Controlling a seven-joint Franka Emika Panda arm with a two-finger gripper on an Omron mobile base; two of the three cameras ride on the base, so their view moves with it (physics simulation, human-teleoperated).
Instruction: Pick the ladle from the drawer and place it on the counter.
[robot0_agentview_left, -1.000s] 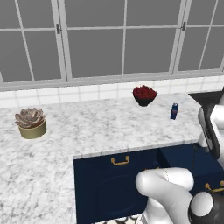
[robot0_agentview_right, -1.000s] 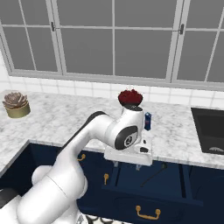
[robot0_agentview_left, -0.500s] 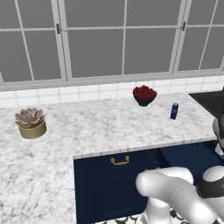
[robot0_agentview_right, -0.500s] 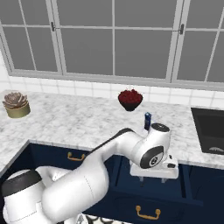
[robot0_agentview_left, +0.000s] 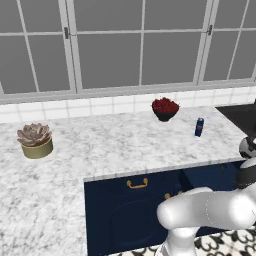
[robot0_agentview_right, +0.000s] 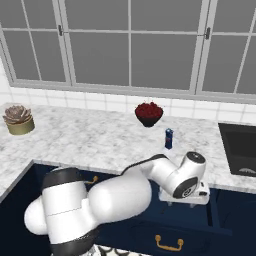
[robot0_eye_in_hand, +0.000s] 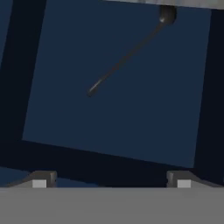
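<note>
Gripper spread wide, holding nothing, above drawer; ladle lying well ahead, untouched.

— We see the counter as polished stone, white with grey speckle, a marble look. And the drawer?

— Its floor looks matt navy, smooth like painted board. The ladle lying on that floor reads to us as dark metal, its bowl faintly glossy.

— Above the counter, the backsplash looks like smooth white tile.
</note>
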